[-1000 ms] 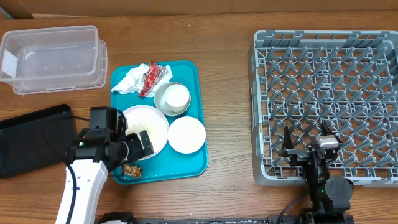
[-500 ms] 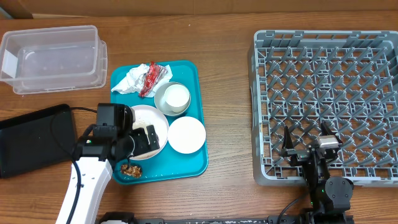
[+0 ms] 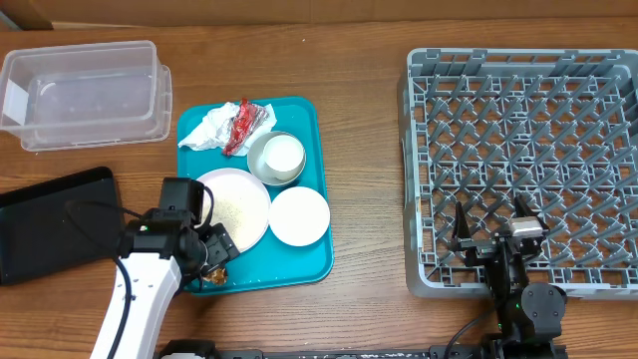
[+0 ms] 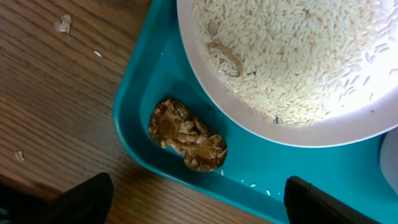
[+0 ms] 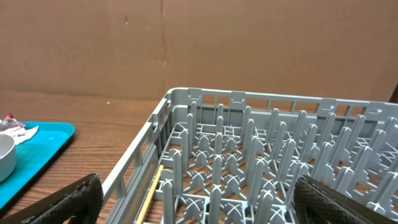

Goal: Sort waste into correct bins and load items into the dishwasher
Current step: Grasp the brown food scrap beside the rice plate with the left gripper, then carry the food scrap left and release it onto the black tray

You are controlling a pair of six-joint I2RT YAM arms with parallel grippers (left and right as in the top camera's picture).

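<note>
A flat black tray (image 3: 50,224) lies at the far left of the worktop, and a clear tub (image 3: 85,95) sits behind it. Next comes the left arm, white, reaching up from the near edge to the near left corner of the teal tray (image 3: 299,264). The left end effector (image 4: 199,208) points down there with its two fingers wide apart and nothing between them. The small brown food lump (image 4: 186,134) lies in that corner of the teal tray, just ahead of the fingers and not touching them. It sits right beside the rim of the big round plate (image 4: 292,56), which is covered in white rice crumbs (image 4: 286,50). At the back of the teal tray lie the crumpled napkin (image 3: 207,130) and the red wrapper (image 3: 244,125), touching each other. Just right of them is the grey bowl (image 3: 261,150) with the white cup (image 3: 284,155) in it, and the small white bowl (image 3: 299,216) sits in front. Well to the right stands the big grey dish rack (image 3: 528,150). The right arm rests low at the rack's near edge, facing across the pegs, and the right end effector (image 5: 205,208) is spread wide and grips nothing.
</note>
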